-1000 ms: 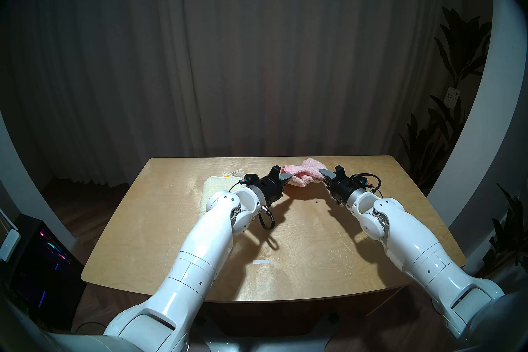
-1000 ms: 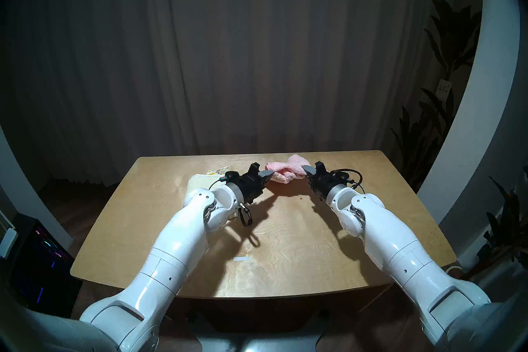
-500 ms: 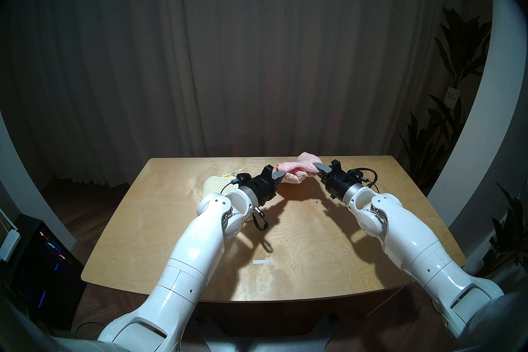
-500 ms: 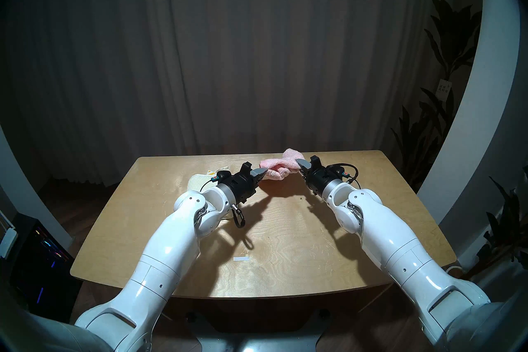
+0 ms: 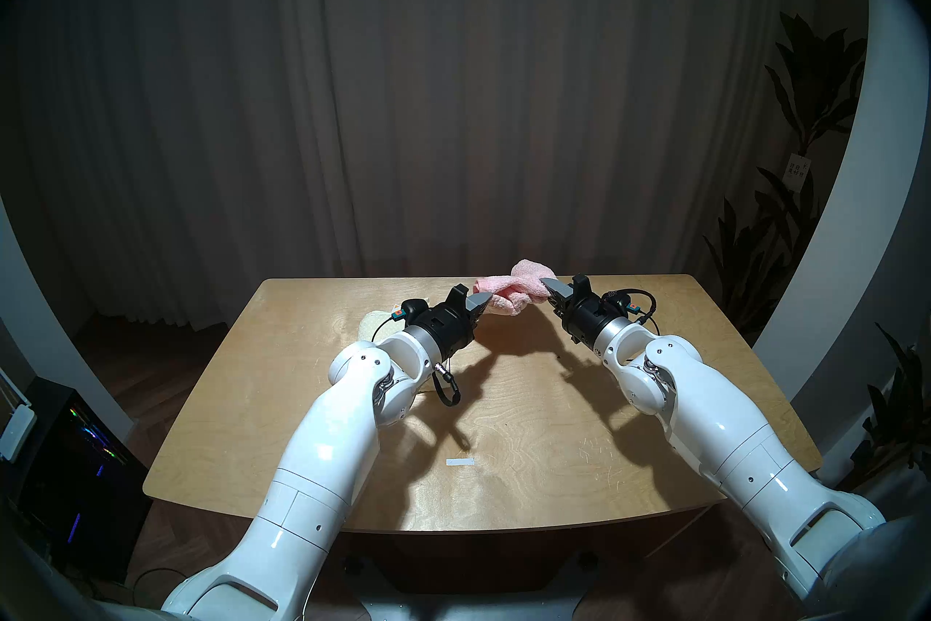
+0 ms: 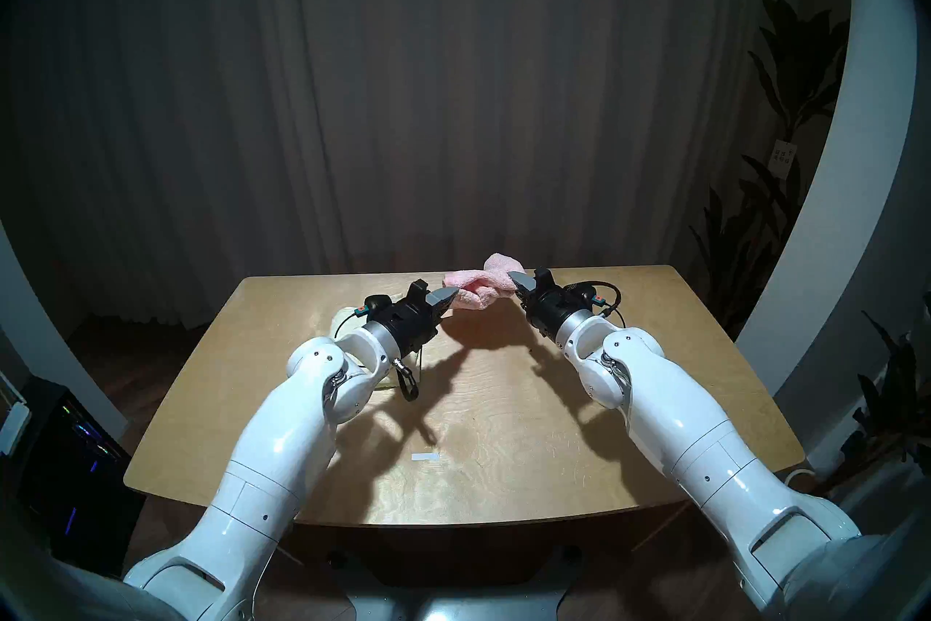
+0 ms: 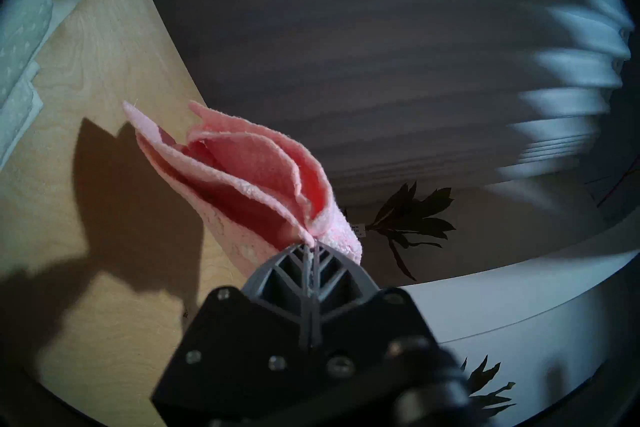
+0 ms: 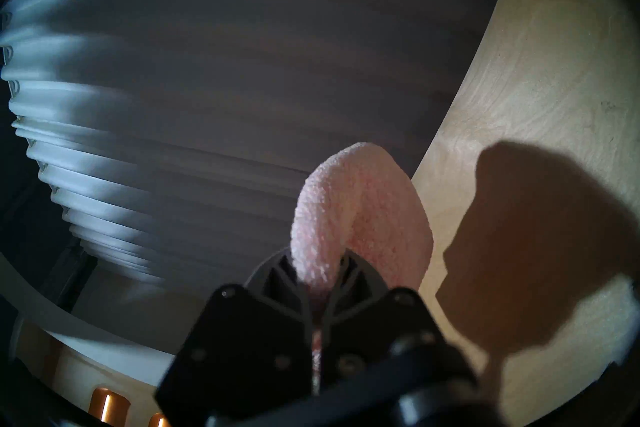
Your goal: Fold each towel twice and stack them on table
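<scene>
Both arms have risen and shifted toward the robot's left since a second ago, carrying the pink towel higher above the table. The left gripper and the right gripper are each clamped tight on one end of it, so it hangs bunched between them, clear of the wood. The cream towel lies folded on the pale plywood, left of the arms. Dark curtains hang behind; leafy plants stand at the right.
</scene>
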